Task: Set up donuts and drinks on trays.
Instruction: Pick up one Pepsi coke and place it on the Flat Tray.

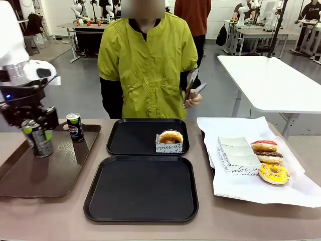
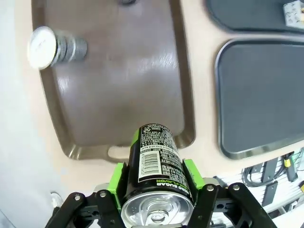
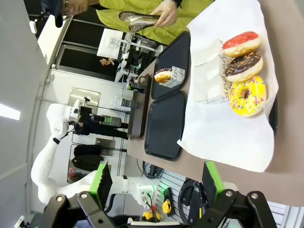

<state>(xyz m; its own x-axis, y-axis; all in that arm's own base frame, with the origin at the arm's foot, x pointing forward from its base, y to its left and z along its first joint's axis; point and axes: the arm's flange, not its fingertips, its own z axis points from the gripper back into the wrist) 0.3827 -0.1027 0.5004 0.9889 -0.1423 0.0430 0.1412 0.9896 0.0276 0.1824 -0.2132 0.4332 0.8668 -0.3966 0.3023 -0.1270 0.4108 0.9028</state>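
Green pads (image 2: 116, 183) of the left gripper (image 2: 156, 190) clamp a dark can (image 2: 154, 159) at the brown tray (image 1: 70, 168), already lifted off; drink transfer judged in hand, next move calling for upright carriage to the bare near black tray (image 1: 140, 188); right gripper (image 3: 157, 183) stands wide

Boxed donut (image 1: 171, 136) in far tray (image 1: 130, 139); one can (image 1: 39, 140) held aloft
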